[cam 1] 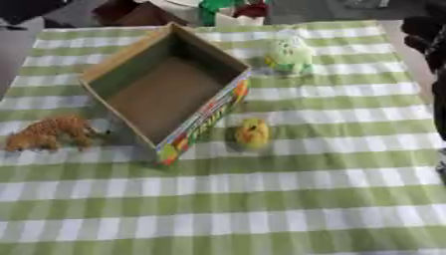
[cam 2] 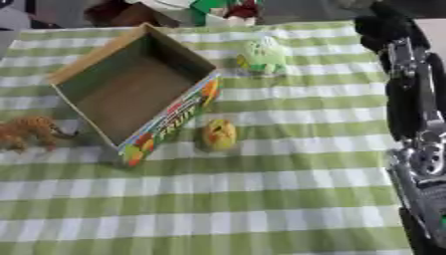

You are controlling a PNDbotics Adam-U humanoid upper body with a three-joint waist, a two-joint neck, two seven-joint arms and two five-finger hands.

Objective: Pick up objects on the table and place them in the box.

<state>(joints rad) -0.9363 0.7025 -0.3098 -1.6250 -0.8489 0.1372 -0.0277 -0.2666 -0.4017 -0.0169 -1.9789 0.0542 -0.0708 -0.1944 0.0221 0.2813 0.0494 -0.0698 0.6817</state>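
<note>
Open cardboard box [cam 1: 166, 89] upper left on green checked cloth [cam 1: 287, 199], empty.
Brown furry toy [cam 1: 48, 133] left; yellow-orange fruit [cam 1: 252, 133] centre; pale green toy [cam 1: 289, 56] above. Right hand [cam 2: 388, 27] upper right, fingers unclear.

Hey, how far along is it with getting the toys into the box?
Nothing looks done yet: the box holds nothing visible. Neither hand holds anything; only the right arm shows, at the right edge, its hand unclear. Still on the tablecloth: the brown animal toy left of the box, the yellow fruit beside its colourful side, and the light green toy behind.
</note>
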